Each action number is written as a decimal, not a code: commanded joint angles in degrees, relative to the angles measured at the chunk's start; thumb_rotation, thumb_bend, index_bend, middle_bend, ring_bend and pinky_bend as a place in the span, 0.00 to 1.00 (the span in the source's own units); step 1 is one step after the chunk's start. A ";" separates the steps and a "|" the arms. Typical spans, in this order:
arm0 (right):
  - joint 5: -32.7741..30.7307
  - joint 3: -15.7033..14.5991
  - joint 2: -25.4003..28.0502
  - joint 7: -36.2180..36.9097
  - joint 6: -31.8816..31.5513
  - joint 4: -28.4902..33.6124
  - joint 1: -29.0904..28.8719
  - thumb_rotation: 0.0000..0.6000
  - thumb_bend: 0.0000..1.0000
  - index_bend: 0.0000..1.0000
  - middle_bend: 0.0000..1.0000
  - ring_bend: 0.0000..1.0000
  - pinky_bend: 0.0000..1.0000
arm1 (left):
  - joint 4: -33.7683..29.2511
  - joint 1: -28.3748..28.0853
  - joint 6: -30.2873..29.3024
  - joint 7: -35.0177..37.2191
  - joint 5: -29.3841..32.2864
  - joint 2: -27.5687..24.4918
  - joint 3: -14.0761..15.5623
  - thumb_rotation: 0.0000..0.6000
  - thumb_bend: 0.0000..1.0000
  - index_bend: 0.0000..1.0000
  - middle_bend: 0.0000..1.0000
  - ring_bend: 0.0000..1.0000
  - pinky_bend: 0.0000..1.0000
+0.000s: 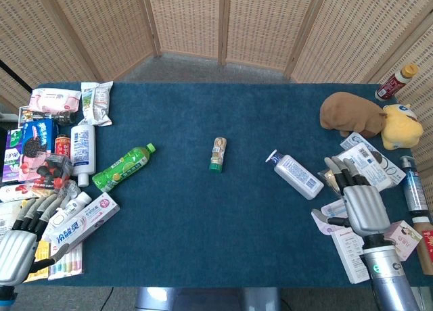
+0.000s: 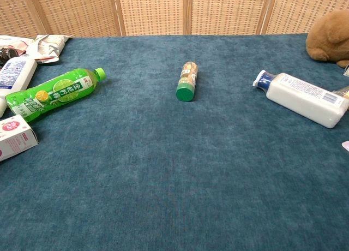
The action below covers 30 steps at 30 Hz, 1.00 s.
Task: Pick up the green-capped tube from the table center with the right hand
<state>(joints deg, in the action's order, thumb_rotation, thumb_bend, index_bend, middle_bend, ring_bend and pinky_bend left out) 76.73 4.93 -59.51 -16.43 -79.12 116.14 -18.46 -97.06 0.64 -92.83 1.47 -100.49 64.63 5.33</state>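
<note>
The green-capped tube (image 1: pixel 217 154) lies on its side at the middle of the blue table, cap toward me; the chest view shows the tube (image 2: pixel 187 81) too. My right hand (image 1: pixel 358 204) hovers open at the table's right side, fingers extended, well to the right of the tube and holding nothing. My left hand (image 1: pixel 19 242) sits at the lower left corner, fingers apart and empty. Neither hand appears in the chest view.
A white bottle with a blue cap (image 1: pixel 295 174) lies between the tube and my right hand. A green drink bottle (image 1: pixel 123 168) lies left of the tube. Packets and boxes crowd the left edge; plush toys (image 1: pixel 369 117) and cards crowd the right.
</note>
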 commanded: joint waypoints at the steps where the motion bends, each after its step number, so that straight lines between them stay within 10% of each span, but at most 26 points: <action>1: 0.51 2.61 -1.06 0.50 4.45 0.84 -3.93 0.77 0.18 0.00 0.08 0.01 0.26 | -0.17 -0.06 0.12 -0.25 -0.24 0.11 0.06 1.00 0.30 0.00 0.00 0.00 0.00; 14: -13.91 13.25 -15.41 0.48 28.13 -12.60 -26.19 0.77 0.19 0.00 0.08 0.00 0.23 | 0.39 0.39 0.28 0.66 0.94 -0.30 0.17 1.00 0.31 0.00 0.00 0.00 0.00; 30: -38.47 11.65 -27.39 -7.79 43.79 -32.89 -48.35 0.79 0.23 0.00 0.07 0.00 0.15 | 1.63 -0.33 2.09 2.03 2.55 0.43 -0.34 1.00 0.30 0.00 0.00 0.00 0.00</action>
<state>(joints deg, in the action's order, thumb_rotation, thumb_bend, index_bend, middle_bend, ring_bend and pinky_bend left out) 41.33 17.53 -84.76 -22.53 -37.16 86.07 -64.26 -95.45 0.31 -90.74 3.48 -97.95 65.07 5.00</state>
